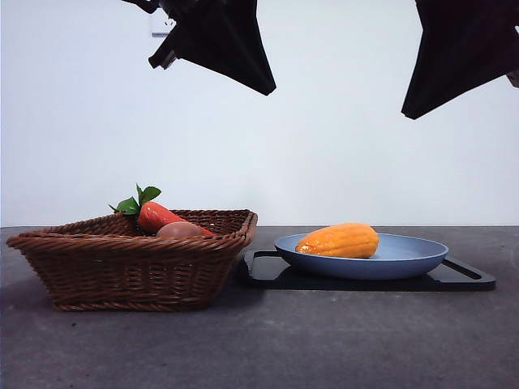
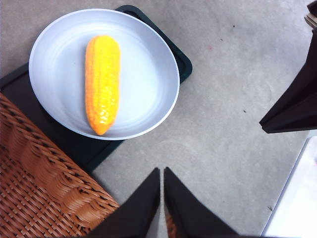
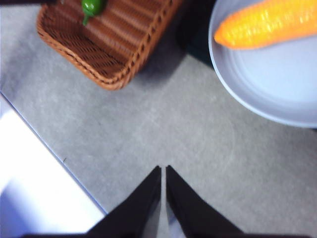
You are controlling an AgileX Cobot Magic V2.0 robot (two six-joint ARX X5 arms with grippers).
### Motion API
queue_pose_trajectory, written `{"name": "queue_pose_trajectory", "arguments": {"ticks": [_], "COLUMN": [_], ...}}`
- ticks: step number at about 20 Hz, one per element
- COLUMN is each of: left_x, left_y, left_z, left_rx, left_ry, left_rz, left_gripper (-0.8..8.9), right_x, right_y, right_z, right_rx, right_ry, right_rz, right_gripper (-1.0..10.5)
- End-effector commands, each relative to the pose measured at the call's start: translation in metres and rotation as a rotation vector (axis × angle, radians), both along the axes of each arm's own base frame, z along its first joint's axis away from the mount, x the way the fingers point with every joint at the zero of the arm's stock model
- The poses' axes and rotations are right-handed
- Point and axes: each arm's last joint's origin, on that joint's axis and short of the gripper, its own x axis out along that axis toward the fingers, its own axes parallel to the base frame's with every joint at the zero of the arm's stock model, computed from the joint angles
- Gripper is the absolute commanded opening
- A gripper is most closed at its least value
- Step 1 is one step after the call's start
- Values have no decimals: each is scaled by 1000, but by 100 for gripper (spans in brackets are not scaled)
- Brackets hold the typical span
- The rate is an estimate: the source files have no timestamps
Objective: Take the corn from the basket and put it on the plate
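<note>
The placing step looks finished and nothing further seems called for beyond both arms staying clear. In the front view, at about 8 o'clock, the basket (image 1: 134,263) is brown woven wicker with flared sides and a braided rim; it holds a red-orange carrot (image 1: 158,215) with green leaves and a smooth pinkish-tan rounded item (image 1: 178,230). At 11 o'clock one black gripper hangs high, at 1 o'clock the other. At about 4 o'clock the corn (image 1: 339,241), a ribbed yellow-orange cob tapering to one end, lies inside the plate (image 1: 405,263), a matte blue shallow round, resting on a flat black tray (image 1: 458,279). The left gripper (image 2: 162,173) and right gripper (image 3: 163,171) each have jaws pressed together, holding nothing.
</note>
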Motion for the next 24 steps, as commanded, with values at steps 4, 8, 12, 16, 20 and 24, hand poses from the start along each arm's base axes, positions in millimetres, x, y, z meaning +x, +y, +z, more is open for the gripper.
{"name": "queue_pose_trajectory", "arguments": {"ticks": [4, 8, 12, 16, 20, 24], "left_x": [1, 1, 4, 17, 9, -16], "left_y": [-3, -3, 0, 18, 59, 125], "left_z": [5, 5, 5, 10, 42, 61], "left_rx": [-12, -12, 3, 27, 0, -87], "left_ry": [-20, -20, -50, -121, -303, -537], "left_rz": [-8, -9, -10, 46, 82, 276], "left_gripper": [7, 7, 7, 7, 7, 7], "right_x": [3, 4, 4, 4, 4, 4], "right_y": [2, 0, 0, -1, -1, -1], "right_z": [2, 2, 2, 2, 2, 2], "right_rx": [5, 5, 6, 6, 5, 6], "right_ry": [-15, -18, -17, -17, -17, -17], "right_rz": [7, -1, -2, -6, -6, -6], "right_gripper": [2, 2, 2, 2, 2, 2]}}
